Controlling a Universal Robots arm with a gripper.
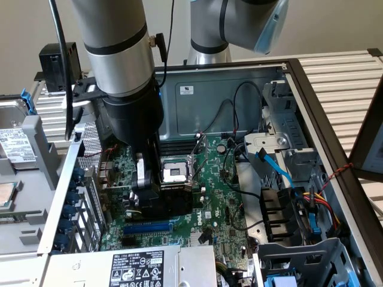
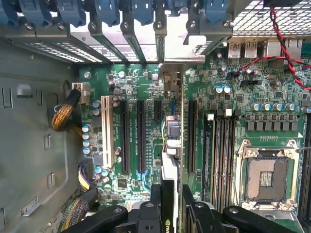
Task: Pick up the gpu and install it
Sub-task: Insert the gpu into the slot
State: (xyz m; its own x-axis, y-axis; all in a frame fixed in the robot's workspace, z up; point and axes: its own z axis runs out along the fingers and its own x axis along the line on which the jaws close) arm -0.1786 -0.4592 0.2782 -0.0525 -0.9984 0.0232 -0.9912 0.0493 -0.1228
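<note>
A slatted grey tabletop (image 1: 341, 78) carries an open computer case (image 1: 239, 89) lying on its side, with the green motherboard (image 2: 141, 77) facing up inside it. A labelled power supply (image 1: 137, 269) sits at the case's near edge in the exterior view, and another piece of hardware lies outside the case at the exterior view's left.

The arm (image 1: 119, 60) reaches straight down into the case beside the empty processor socket (image 1: 176, 173). The jaws are partly closed, one on each flat side of the gpu (image 2: 170, 160), so the card is gripped and hangs directly beneath them. In the wrist view it is seen edge-on as a thin strip.

The card's long axis runs from the jaws toward the rear wall of the case, where its metal bracket end (image 2: 170, 46) meets the row of blue latches (image 2: 112, 12). That axis lies parallel to the long black expansion slots (image 2: 141, 136), and the card stands on edge between two of them. Whether its lower edge is touching a slot, or is already seated, cannot be told.
</note>
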